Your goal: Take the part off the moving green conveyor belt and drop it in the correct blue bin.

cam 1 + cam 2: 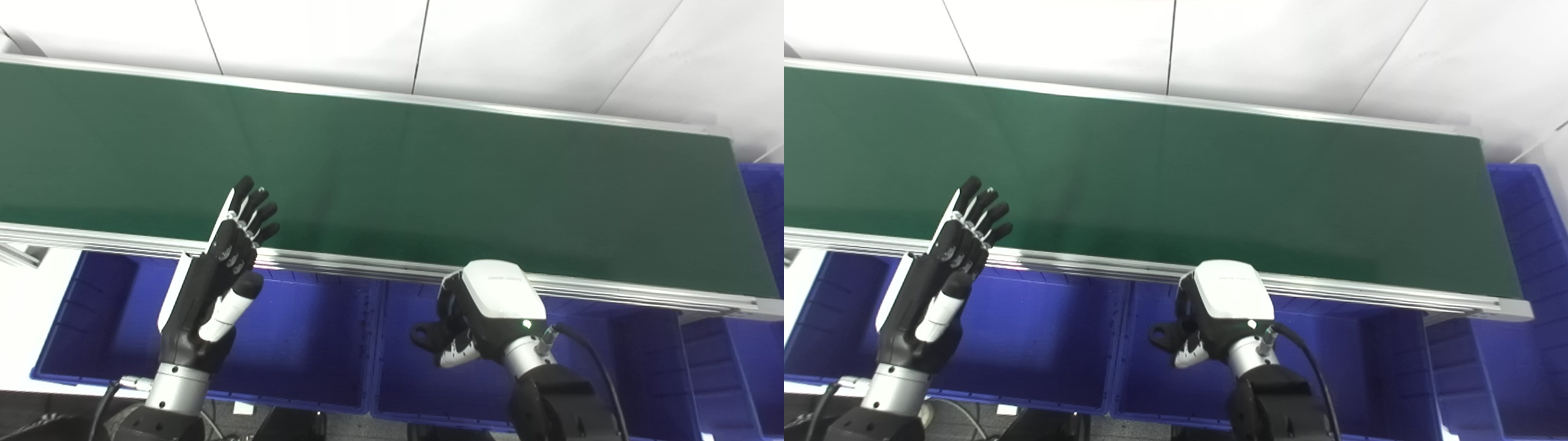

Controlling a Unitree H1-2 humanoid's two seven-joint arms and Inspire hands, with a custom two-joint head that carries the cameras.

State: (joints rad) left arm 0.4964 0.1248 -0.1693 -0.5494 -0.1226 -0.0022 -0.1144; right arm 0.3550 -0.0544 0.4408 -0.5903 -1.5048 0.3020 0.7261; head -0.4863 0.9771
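left hand [211, 288] open, green conveyor belt [429, 184] bare

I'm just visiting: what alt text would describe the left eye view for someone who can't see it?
A long green conveyor belt with no part visible on it crosses the picture above a row of blue plastic bins. The black left hand is raised open at the belt's near edge; the white-backed right hand hangs over a bin.
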